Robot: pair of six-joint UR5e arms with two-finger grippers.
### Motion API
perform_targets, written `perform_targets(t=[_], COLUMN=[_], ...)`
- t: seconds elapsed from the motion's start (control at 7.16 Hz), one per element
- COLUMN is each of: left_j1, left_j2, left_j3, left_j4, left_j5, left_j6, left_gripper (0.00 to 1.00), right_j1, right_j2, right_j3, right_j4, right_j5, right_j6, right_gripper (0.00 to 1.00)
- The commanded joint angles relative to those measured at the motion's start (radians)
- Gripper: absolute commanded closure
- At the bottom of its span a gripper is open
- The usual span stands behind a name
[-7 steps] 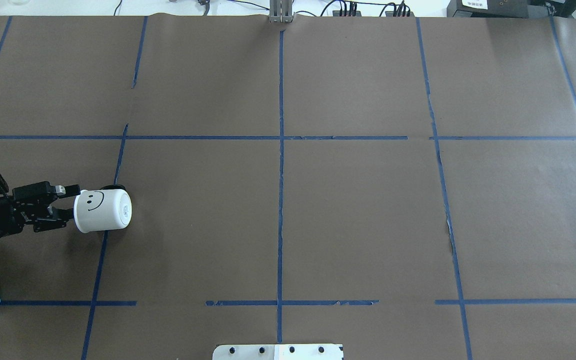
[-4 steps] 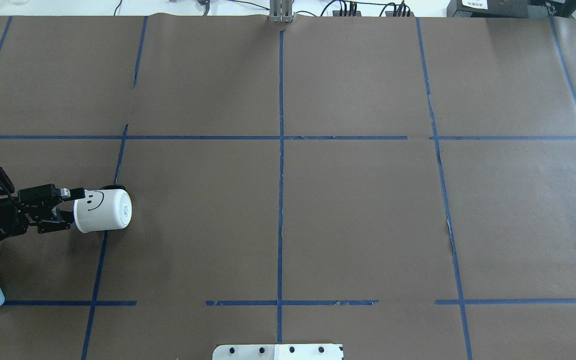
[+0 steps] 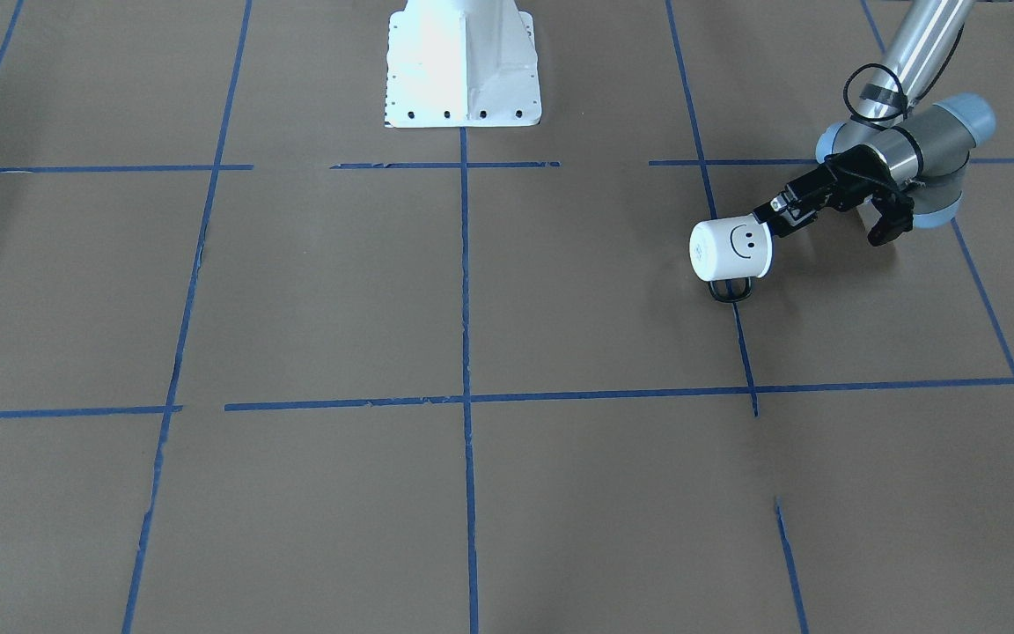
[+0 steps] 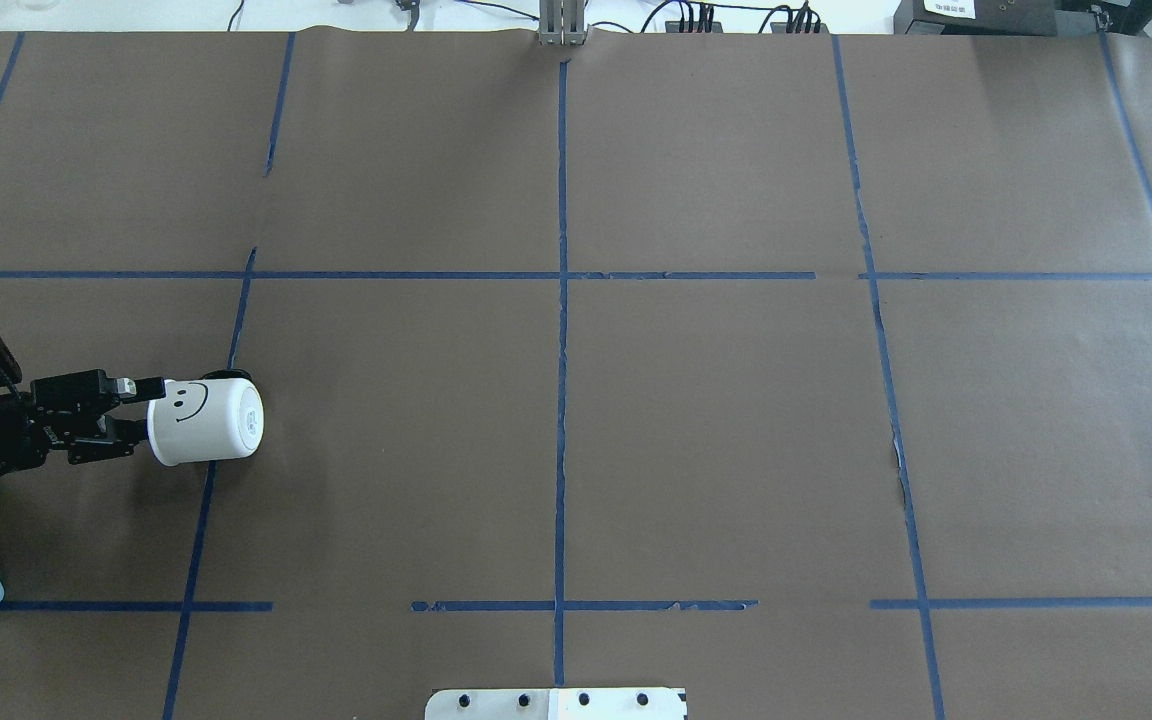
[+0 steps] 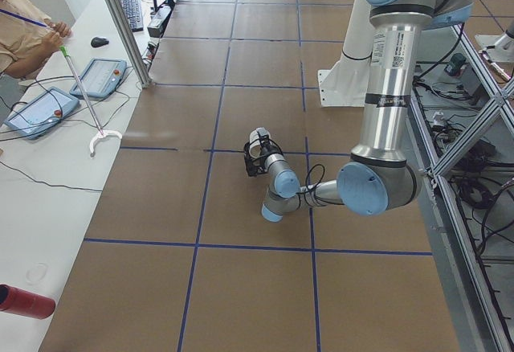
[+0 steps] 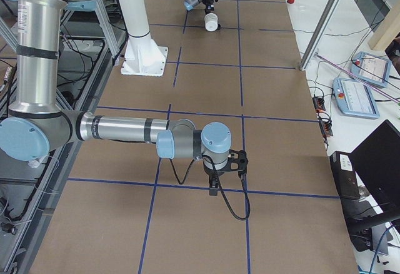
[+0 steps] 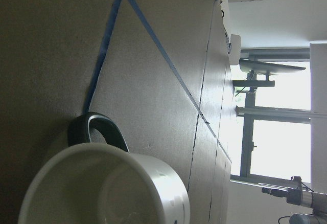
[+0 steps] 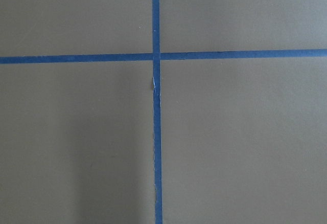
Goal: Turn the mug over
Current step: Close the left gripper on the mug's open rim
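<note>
The white mug [image 4: 208, 421] with a black smiley face lies on its side on the brown table, at the left. Its open end faces my left gripper [image 4: 148, 408] and its black handle [image 4: 227, 376] points to the far side. The left gripper is open. One finger [image 4: 144, 384] lies along the outside of the rim, and the other reaches toward the opening. The front-facing view shows the mug [image 3: 730, 249] and the left gripper [image 3: 773, 220]. The left wrist view shows the pale inside of the mug [image 7: 102, 191]. My right gripper [image 6: 214, 185] points down at the table; it is open.
Blue tape lines [image 4: 562, 300] divide the brown paper table cover into squares. The white robot base [image 3: 461, 62] stands at the near middle edge. An operator [image 5: 20, 34], tablets and a red bottle [image 5: 24, 301] are on the white side table.
The left gripper has barely moved and its fingers have narrowed a little. The mug has not moved.
</note>
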Motion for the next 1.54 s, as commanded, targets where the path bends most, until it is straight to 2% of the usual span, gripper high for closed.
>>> perform_targets(t=[0.0, 0.28, 0.42, 0.56, 0.84, 1.12, 1.4], left_j1=[-0.03, -0.038, -0.038, -0.043, -0.044, -0.044, -0.047], left_j2=[-0.005, -0.04, -0.042, -0.043, -0.045, -0.045, -0.045], left_j3=[0.001, 0.035, 0.038, 0.038, 0.038, 0.038, 0.027], left_j4=[0.0, 0.0, 0.0, 0.0, 0.0, 0.0, -0.002], left_j5=[-0.015, -0.015, -0.015, -0.015, -0.015, -0.017, -0.029], left_j6=[0.0, 0.0, 0.002, 0.0, -0.001, -0.001, -0.001], left_gripper=[0.09, 0.1, 0.13, 0.23, 0.75, 1.0, 1.0], right_j1=[0.0, 0.0, 0.0, 0.0, 0.0, 0.0, 0.0], right_j2=[0.0, 0.0, 0.0, 0.0, 0.0, 0.0, 0.0], right_j3=[0.0, 0.0, 0.0, 0.0, 0.0, 0.0, 0.0], right_j4=[0.0, 0.0, 0.0, 0.0, 0.0, 0.0, 0.0], right_j5=[0.0, 0.0, 0.0, 0.0, 0.0, 0.0, 0.0], right_j6=[0.0, 0.0, 0.0, 0.0, 0.0, 0.0, 0.0], right_gripper=[0.0, 0.0, 0.0, 0.0, 0.0, 0.0, 0.0])
